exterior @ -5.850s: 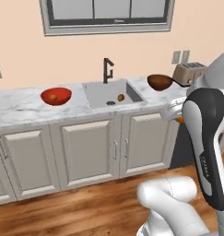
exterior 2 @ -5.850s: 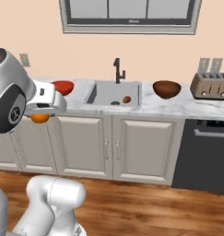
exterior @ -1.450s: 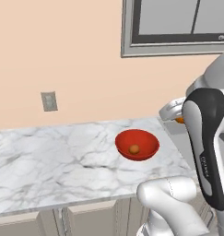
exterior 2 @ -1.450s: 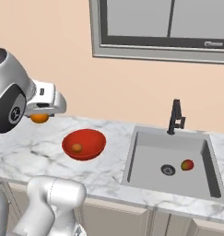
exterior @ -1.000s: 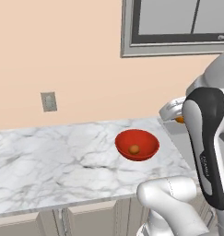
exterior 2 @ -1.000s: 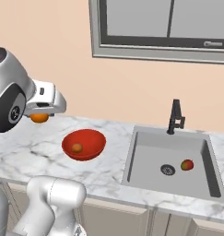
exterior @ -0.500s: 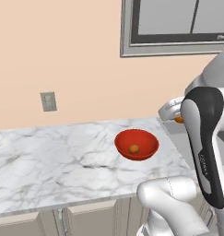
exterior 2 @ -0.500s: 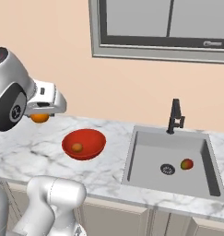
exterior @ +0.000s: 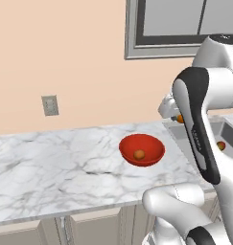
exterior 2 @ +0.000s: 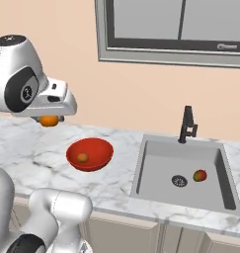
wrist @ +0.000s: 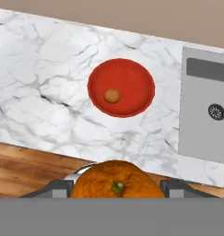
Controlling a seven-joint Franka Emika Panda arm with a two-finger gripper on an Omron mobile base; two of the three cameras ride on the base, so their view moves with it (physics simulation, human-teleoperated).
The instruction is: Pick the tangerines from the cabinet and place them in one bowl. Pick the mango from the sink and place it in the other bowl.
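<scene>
The tool is shut on a tangerine. It holds the orange ball up in the air, above the table and off to one side of the red bowl. In the hand view the held tangerine sits big at the bottom, between the two dark tips, with its little green stem spot facing up. In the left base view a bit of the orange ball peeks out from behind the white arm.

The red bowl stands on the white marble table. A second tangerine lies inside it, near the middle. From the hand view the bowl is far below the tool, and the ball in it looks small and a bit dull.

The sink is set into the table just beside the red bowl. The mango lies on the bottom of the sink, close to the round drain. It is red with some green and yellow. The black faucet stands at the back edge of the sink. In the left base view the mango shows past the arm as a small red spot.

A window with a grey frame is on the wall above the sink. A wall socket is on the wall over the table. Cabinet doors show under the table edge.
</scene>
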